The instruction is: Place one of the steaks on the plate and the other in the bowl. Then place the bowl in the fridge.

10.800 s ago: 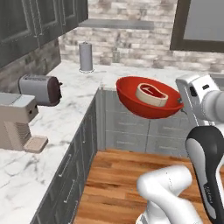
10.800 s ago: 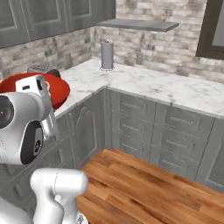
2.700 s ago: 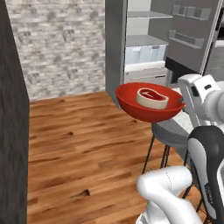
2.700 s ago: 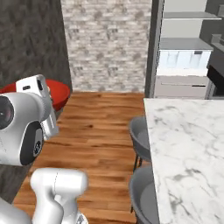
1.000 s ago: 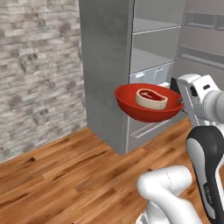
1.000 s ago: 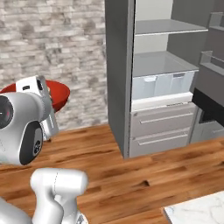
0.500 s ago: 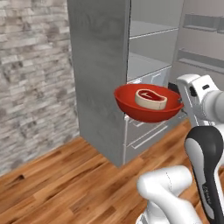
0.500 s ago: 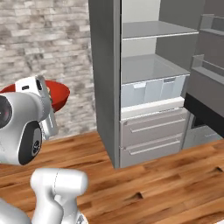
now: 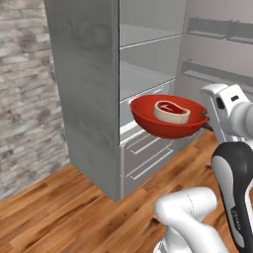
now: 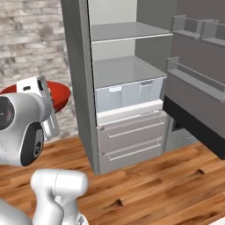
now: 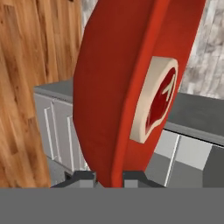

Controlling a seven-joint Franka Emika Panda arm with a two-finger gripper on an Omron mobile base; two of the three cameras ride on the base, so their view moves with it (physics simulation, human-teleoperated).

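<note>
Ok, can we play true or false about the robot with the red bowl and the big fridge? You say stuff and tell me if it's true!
1. The pincer is holding the red bowl by its rim. True.
2. The bowl is empty. False: a steak with a pale fat rim lies in it.
3. The fridge is closed. False: its door stands open and the shelves inside show.
4. The bowl is already on a fridge shelf. False: it is up in the air in front of the fridge, in the pincer's grip.
5. The fridge has drawers at the bottom. True.
</note>
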